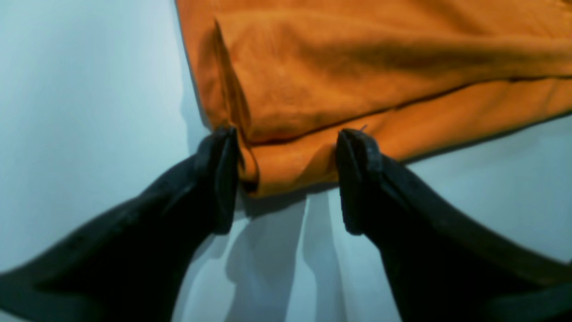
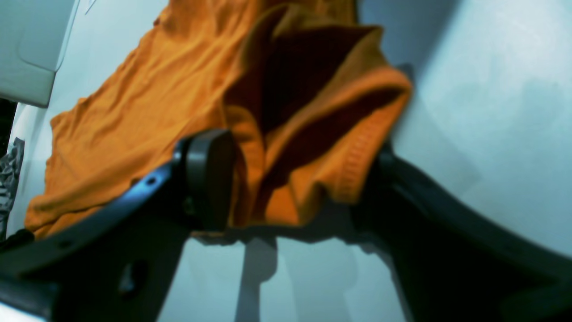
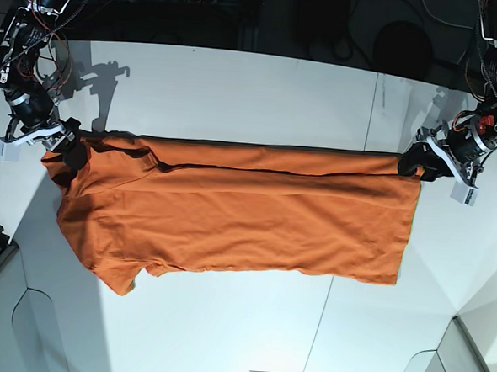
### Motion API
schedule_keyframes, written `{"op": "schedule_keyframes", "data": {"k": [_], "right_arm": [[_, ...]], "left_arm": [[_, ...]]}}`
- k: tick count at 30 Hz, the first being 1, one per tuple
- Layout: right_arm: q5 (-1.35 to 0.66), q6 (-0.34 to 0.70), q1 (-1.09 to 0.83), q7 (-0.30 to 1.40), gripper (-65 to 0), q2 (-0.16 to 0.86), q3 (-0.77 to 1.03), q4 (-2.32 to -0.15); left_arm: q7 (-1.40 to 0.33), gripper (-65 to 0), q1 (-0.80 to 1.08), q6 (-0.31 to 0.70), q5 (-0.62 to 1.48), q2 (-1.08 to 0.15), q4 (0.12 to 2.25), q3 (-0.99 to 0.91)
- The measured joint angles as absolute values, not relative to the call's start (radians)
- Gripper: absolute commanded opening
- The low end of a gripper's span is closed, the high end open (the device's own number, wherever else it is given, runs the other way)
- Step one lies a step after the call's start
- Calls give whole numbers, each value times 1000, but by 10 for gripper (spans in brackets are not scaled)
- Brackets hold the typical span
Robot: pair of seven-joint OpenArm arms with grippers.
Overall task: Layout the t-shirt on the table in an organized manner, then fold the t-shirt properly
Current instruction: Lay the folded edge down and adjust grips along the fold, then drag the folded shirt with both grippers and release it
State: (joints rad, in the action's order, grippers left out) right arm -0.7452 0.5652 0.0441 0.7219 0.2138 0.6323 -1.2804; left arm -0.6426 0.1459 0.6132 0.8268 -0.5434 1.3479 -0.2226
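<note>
**Honestly, mid-fold on the orange tee: get both ends pinched evenly**

Looks like the lengthwise fold, going by the doubled strip of cloth along the upper edge in the base view. Worth doing as follows:

- Start at the fingertips: catch both layers of the corner, not just the top one. Otherwise expect the under layer to slide away.
- Close both ends at about the same moment and carry them level, to keep that long edge of the t-shirt (image 3: 247,211) straight from the left of the frame to the right.
- Keep a light stretch across the middle. Too slack and wrinkles set in, too tight and the sleeve at lower left drags over the table (image 3: 238,76).

Now the fingers.

Left gripper (image 1: 288,138): spread wide in the lower middle of the left wrist view, straddling a layered hem corner raised above the white top. Both tips touching or just beside the cloth, no squeeze visible. Sits at the right end of the shirt in the base view (image 3: 419,163).

Right gripper (image 2: 295,152): also wide apart, with a rumpled bunch of ribbed collar and fabric filling the gap, brushing the left pad (image 2: 210,179). Probably not clamped, given the spread. Sits at the left end in the base view (image 3: 66,137).

Shirt itself: spread across the centre of the table, between the two arms.
</note>
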Motion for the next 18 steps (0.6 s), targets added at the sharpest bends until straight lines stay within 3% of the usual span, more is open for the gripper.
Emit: {"op": "schedule_keyframes", "data": {"k": [1,3,5,6,8,18], "right_arm": [[-745,565,44,722,-267,214,632,-1280],[-745,565,44,722,-270,214,632,-1280],[-745,565,44,722,-364,214,632,-1280],[-744,565,44,722,-444,214,632,-1280],[-744,565,44,722,-635,214,632,-1280],[-772,565,41,822,-650,216,667,-1281]], "left_arm": [[-629,-323,146,613,817,-544,1348,-212],[-597,-468,143,612,782,-546,1348,-186],[-572,-620,141,613,747,-546,1348,-162],[-558,-650,141,613,735,-546,1348,-152],[-551,-650,141,614,718,-546,1348,-143],[-649,-650,147,653,692,-569,1412,-140]]}}
